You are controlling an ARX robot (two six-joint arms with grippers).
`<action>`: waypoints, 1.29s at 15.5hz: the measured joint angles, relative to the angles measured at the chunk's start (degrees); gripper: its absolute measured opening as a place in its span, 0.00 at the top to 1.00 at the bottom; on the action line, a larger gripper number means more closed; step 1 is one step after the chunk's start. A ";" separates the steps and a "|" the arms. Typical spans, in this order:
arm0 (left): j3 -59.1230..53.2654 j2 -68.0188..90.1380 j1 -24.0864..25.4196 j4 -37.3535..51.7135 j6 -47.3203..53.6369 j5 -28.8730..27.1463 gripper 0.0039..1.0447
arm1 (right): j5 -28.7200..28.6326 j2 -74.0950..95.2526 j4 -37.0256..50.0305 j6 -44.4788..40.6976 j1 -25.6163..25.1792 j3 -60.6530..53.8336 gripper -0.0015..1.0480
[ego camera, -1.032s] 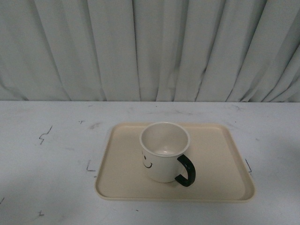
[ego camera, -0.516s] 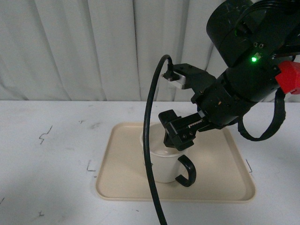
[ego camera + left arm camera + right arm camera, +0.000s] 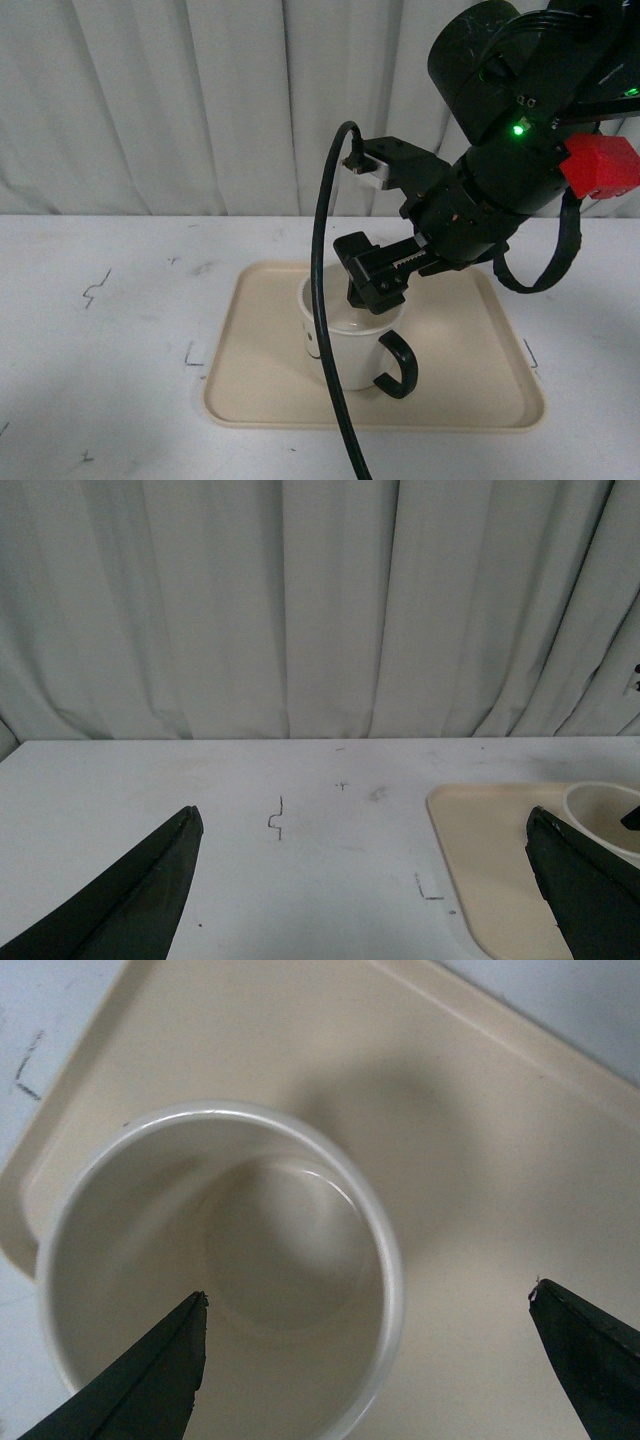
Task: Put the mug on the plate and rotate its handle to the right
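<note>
Front view: plate (image 3: 460, 335) holds mug (image 3: 345, 362) upright, handle (image 3: 400, 365) pointing near-right. Right gripper (image 3: 372, 292) is open, jaws straddling the mug's rim wall. Left gripper (image 3: 365, 820) is open, well apart. Risk: an off-centre pinch tips or drags the mug, leaving the handle under-rotated.

A cream-white mug (image 3: 358, 358) is standing upright and empty near the middle of a flat beige rectangular plate (image 3: 262, 345), sitting slightly toward the plate's 9 o'clock side. In the front view its dark green-black loop handle (image 3: 407, 362) is pointing to about 4 o'clock, while part of a black smiley face is showing at the mug's 8 o'clock side.
</note>
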 joint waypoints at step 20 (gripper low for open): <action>0.00 0.00 0.00 0.02 0.00 -0.02 0.06 | 2.05 1.75 -17.92 -22.93 -2.71 10.03 0.97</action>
